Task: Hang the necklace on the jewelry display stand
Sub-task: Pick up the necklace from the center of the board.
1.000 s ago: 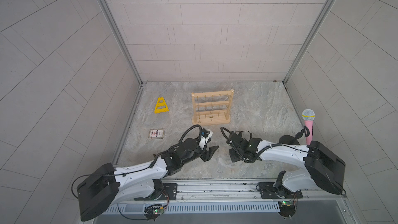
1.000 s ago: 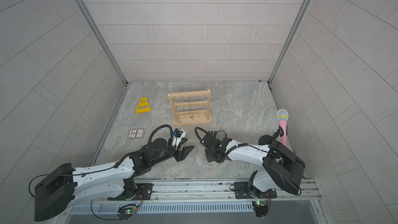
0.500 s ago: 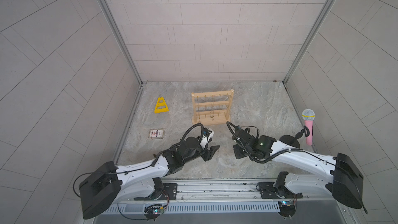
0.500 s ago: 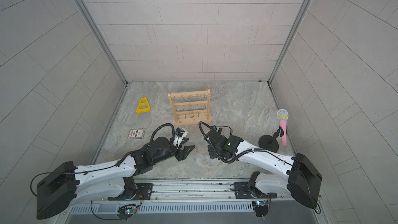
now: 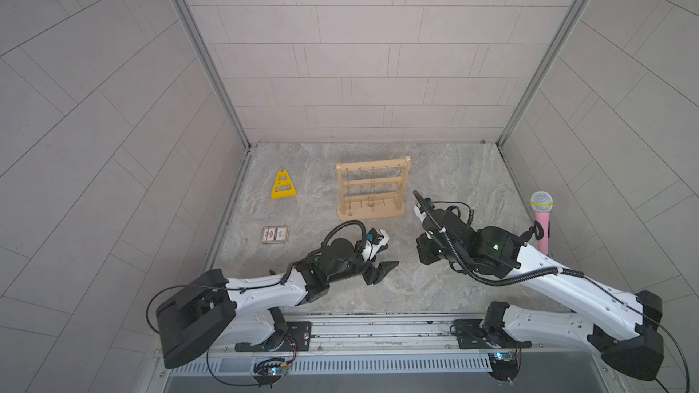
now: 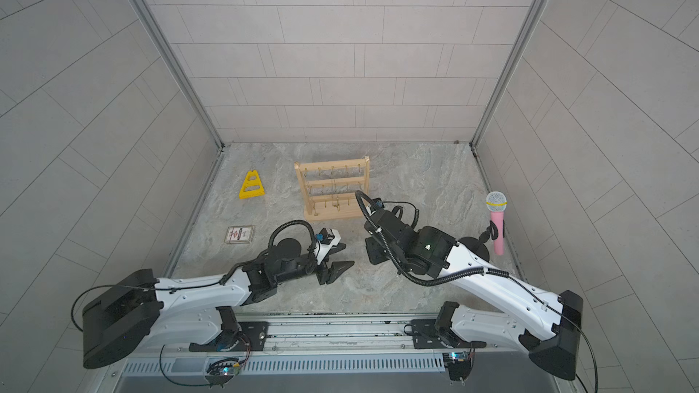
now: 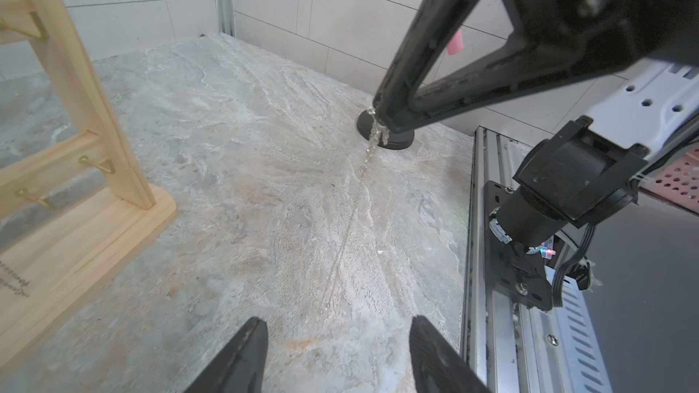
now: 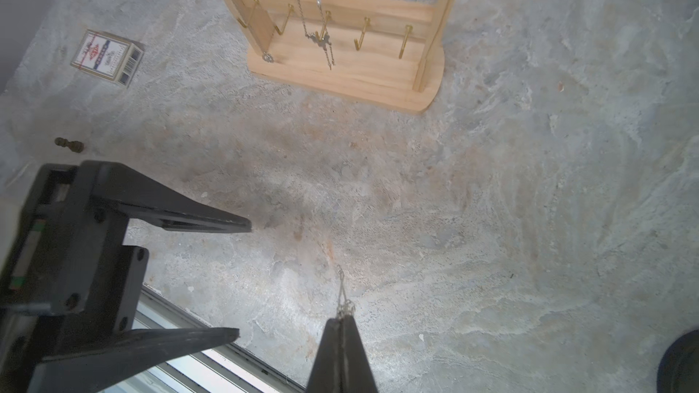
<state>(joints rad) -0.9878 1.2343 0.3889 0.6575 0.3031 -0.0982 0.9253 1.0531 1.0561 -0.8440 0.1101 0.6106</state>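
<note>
A thin silver necklace (image 8: 342, 296) hangs from the tips of my right gripper (image 8: 342, 321), which is shut on it. In the left wrist view the necklace (image 7: 372, 137) drops from those fingertips (image 7: 384, 107) and trails faintly over the stone table toward my left gripper (image 7: 336, 321). That gripper is open and holds nothing. In both top views the left gripper (image 5: 386, 258) (image 6: 346, 255) lies low, left of the right gripper (image 5: 425, 257). The jewelry display stand (image 5: 372, 190) (image 6: 333, 190) (image 8: 340, 69) stands upright behind both, apart from them.
Another chain (image 8: 302, 13) hangs on the stand. A yellow triangular frame (image 5: 283, 185) and a card box (image 5: 275, 235) lie at the left. A pink microphone (image 5: 541, 221) on a black base (image 7: 393, 141) stands at the right. A small dark piece (image 8: 68, 144) lies near the left arm.
My right arm has swung out to the right and its wrist has risen and moved back toward the stand, carrying the necklace. The left arm has moved a little to the right.
</note>
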